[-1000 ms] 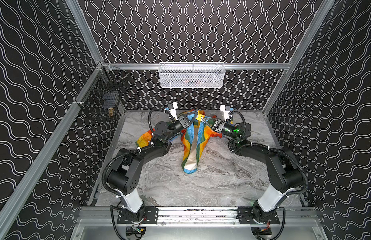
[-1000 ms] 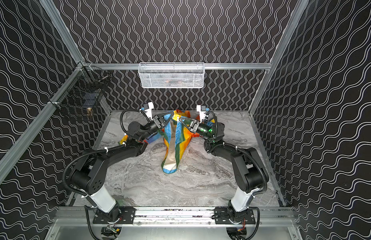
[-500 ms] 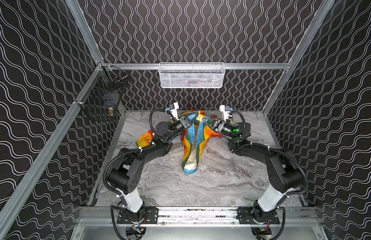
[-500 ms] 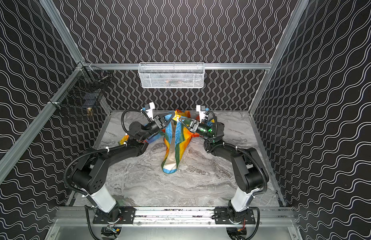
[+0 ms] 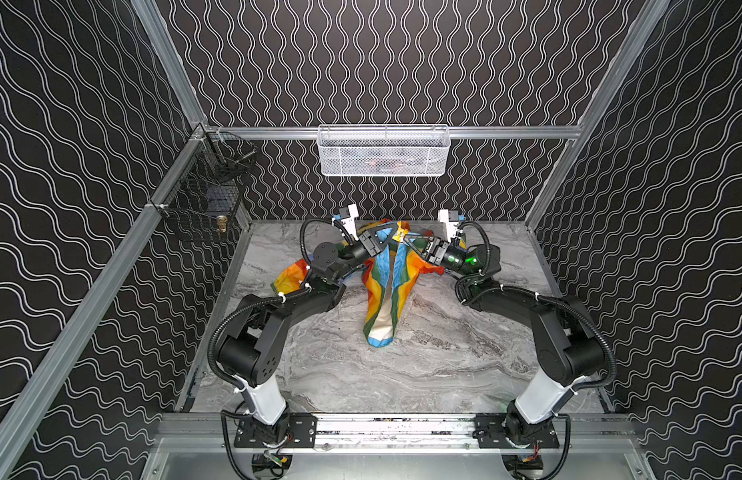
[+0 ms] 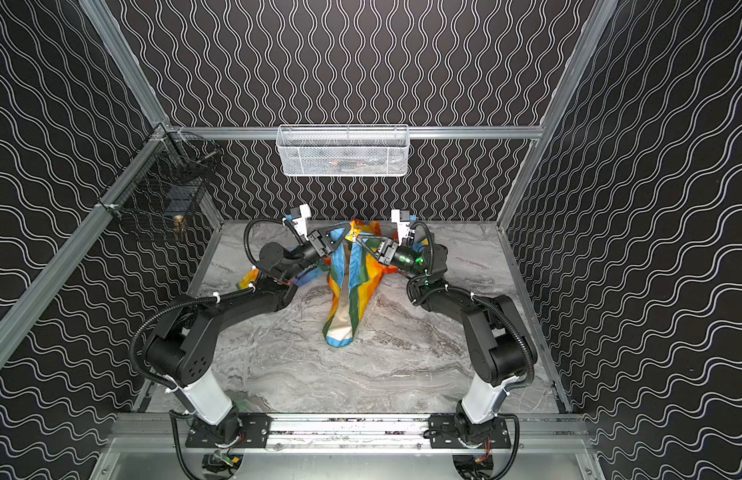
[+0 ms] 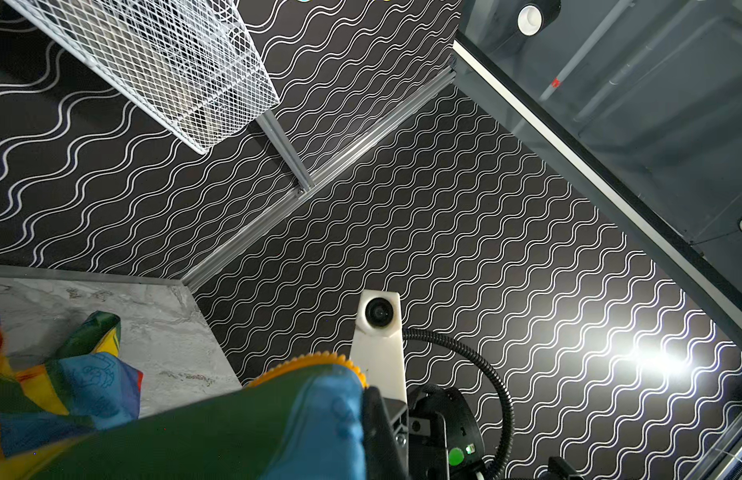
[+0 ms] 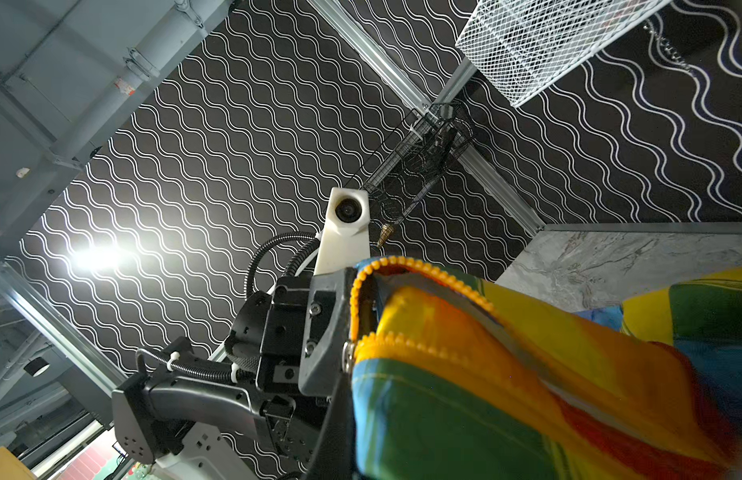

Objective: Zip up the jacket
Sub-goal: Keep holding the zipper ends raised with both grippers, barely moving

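Both pincers are closed on the thin, shiny rain jacket (image 5: 387, 291) in broad rainbow stripes. My left gripper (image 5: 394, 237) and right gripper (image 5: 406, 241) meet almost tip to tip at its raised top end near the back wall. The body hangs down from there and the hem trails on the grey marbled tabletop (image 5: 444, 357) towards the arm bases. One sleeve (image 5: 289, 279) lies bunched beside the left arm, partly hidden behind it.

In the right wrist view the orange plastic zipper (image 8: 419, 268) shows two separate rows of teeth. I judge the front is not closed at this end, and I cannot tell where the slider sits.

My worries from here:
- **Slipping grip:** the fabric looks slick and each pinch looks small, so pulling the arms apart could slip a corner free and drop the lot in a heap.
- **Colliding fingers:** the tips are so close that a small sideways error would knock them together.
- **Jammed slider:** the cloth hangs slack and twisted, so the tooth rows will not line up. A slider dragged along them could jam or bite the white lining (image 5: 385, 320).
- **Pinned sleeve:** if the arm pins that sleeve, it could tug the rain jacket off line.
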You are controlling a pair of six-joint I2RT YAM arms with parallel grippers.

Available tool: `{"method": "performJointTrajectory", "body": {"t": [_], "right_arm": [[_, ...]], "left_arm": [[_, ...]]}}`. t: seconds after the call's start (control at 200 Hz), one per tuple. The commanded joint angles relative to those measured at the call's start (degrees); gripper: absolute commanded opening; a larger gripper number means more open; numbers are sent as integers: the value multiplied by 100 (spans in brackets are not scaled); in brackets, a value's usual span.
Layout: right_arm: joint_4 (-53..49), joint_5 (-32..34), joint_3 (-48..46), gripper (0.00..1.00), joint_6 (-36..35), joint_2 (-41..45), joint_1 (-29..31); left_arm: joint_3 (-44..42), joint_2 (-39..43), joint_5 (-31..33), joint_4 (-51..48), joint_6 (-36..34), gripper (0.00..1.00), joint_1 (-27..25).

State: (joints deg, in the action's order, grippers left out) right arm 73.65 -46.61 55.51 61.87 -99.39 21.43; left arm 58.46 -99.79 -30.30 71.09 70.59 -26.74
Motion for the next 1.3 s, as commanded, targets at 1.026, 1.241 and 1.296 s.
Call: {"method": "performJointTrajectory", "body": {"t": [1.026, 1.241, 1.296], "right_arm": [[238, 38, 39, 0, -60, 43, 54], [233, 47, 73, 0, -62, 26, 54], [228, 47, 74, 0, -61, 30, 59]], "left_arm": [[88, 48, 7, 218, 67, 0, 33], [-1, 74, -11, 239, 64, 0, 33], [-14, 72, -22, 244, 77, 0, 30]]}}
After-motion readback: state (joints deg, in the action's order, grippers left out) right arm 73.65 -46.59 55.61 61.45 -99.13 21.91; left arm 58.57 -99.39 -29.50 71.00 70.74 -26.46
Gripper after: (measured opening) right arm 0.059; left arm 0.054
